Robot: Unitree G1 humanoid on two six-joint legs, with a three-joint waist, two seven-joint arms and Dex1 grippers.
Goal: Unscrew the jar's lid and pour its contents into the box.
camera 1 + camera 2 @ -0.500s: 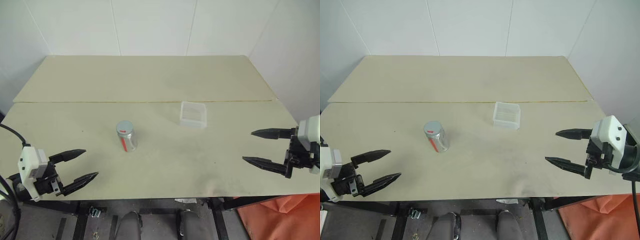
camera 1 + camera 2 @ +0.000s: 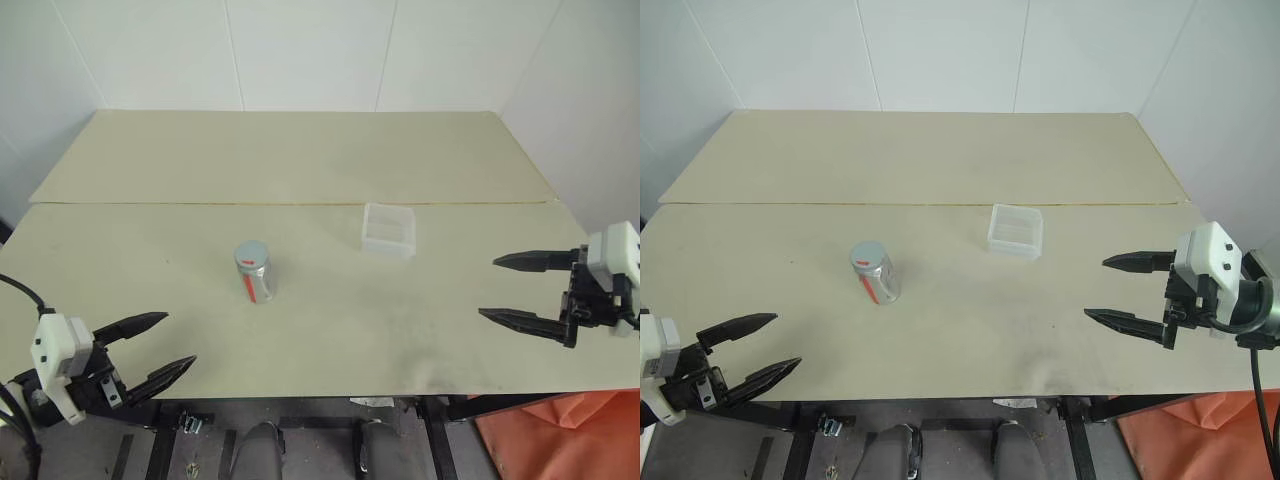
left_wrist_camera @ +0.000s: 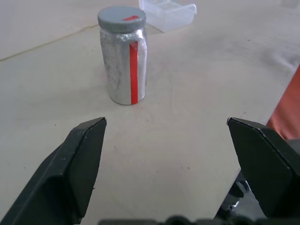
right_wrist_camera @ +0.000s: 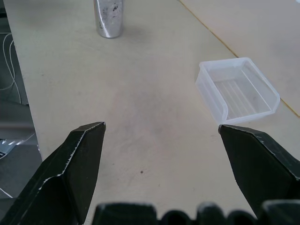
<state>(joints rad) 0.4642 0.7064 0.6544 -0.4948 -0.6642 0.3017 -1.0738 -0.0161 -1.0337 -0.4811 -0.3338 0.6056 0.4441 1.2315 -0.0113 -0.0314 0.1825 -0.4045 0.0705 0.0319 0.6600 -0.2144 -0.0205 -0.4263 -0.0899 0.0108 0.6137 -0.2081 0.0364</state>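
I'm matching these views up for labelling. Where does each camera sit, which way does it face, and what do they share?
Head views, both eyes: look forward and down over the table; left gripper and right gripper show, both open.
Left wrist view: looks along its fingers at the jar with its lid on.
Right wrist view: looks along its fingers at the box.
Shared: jar and box appear in every view.

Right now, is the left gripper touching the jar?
Apart. In the left eye view the left gripper hangs open near the table's front edge, with bare tabletop between it and the jar. The left wrist view shows the same gap.
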